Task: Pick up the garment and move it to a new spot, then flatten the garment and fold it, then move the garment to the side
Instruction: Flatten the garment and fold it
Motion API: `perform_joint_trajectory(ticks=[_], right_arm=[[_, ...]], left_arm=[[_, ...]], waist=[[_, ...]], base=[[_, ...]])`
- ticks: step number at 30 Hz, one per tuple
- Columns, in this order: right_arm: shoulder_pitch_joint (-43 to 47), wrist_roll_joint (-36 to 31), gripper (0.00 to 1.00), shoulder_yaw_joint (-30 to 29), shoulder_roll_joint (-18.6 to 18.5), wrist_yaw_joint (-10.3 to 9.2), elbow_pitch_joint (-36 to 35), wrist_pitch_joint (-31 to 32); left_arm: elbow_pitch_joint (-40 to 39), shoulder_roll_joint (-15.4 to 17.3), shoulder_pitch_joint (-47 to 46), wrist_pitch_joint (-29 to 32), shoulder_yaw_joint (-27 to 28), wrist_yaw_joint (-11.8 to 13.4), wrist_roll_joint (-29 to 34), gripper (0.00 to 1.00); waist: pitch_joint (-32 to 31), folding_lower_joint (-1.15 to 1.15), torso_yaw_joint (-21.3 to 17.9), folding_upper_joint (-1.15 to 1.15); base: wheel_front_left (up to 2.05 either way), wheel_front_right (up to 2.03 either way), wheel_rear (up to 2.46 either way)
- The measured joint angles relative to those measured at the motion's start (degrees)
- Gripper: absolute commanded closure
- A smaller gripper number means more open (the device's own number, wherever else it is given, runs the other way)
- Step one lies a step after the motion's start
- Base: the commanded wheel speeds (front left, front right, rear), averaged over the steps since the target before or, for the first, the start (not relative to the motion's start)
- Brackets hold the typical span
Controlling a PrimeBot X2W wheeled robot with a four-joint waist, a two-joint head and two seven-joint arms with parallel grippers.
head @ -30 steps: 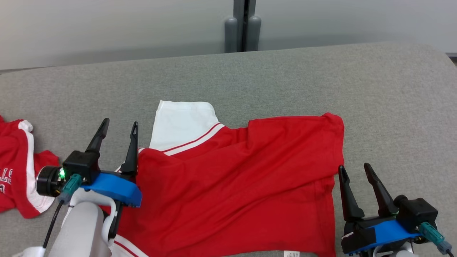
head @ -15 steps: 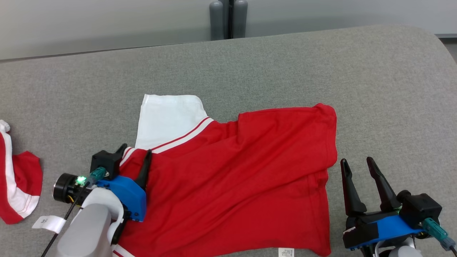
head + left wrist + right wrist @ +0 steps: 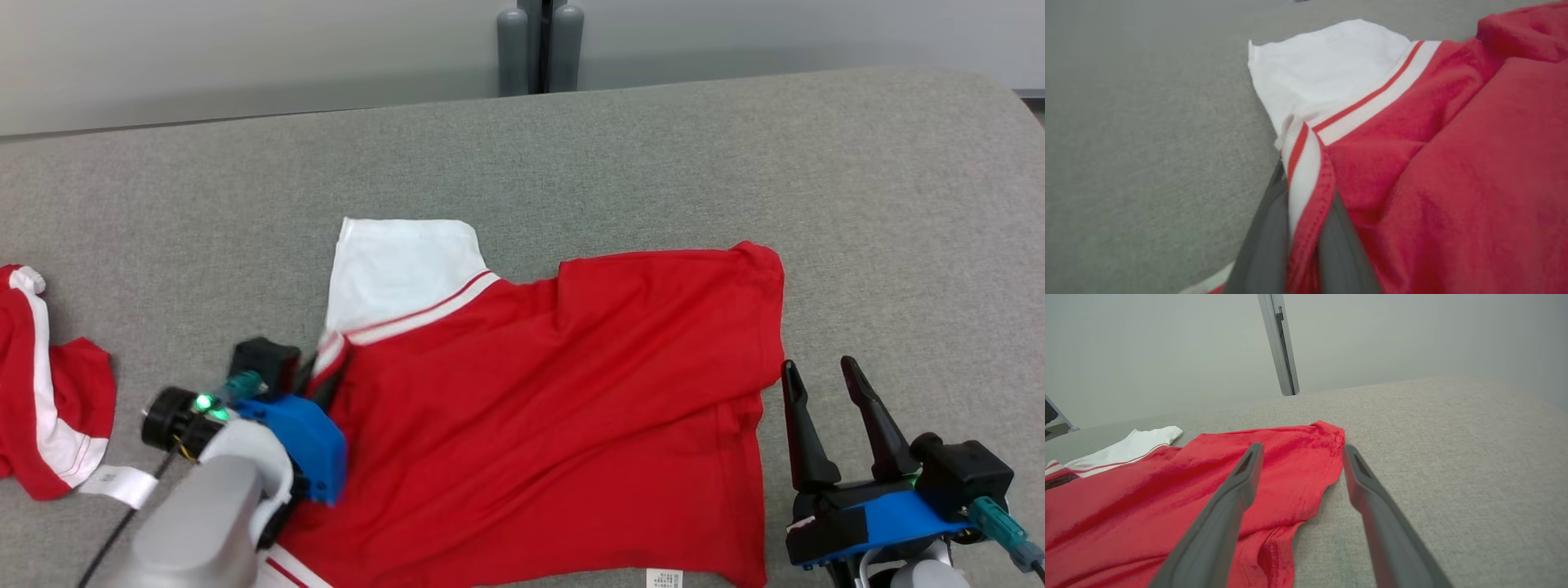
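Observation:
A red garment with a white sleeve lies spread on the grey padded table. My left gripper is down at its left edge, by the sleeve seam, and is shut on the garment. In the left wrist view the striped white-and-red edge is pinched between the two dark fingers. My right gripper stands open just off the garment's right edge. The right wrist view has both fingers apart over the red corner, holding nothing.
A second red-and-white garment lies crumpled at the table's left edge. A white label hangs by my left forearm. A grey post stands behind the table. The far and right parts of the table are bare fabric.
My left gripper dropped from above the table onto the garment's left edge and shut on the striped hem. The head camera shifted slightly. The right gripper stayed open in place.

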Motion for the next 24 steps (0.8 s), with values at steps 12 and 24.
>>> perform_joint_trajectory(ticks=[12, 24], right_arm=[[-0.52, -0.52, 0.0, 0.4, -0.01, 0.0, 0.08, 0.0], [-0.64, -0.52, 0.0, 0.21, 0.0, 0.0, 0.73, 0.0]], left_arm=[[0.15, 0.36, -6.92, -7.3, 10.7, 3.47, 0.37, 1.0], [-16.7, -1.11, 4.11, -7.34, 25.18, 5.57, 11.32, 0.0]], waist=[[0.67, 0.0, -0.73, 0.0], [-0.32, 0.0, -0.24, 0.0]], base=[[0.0, 0.0, 0.0], [0.0, 0.0, 0.0]])
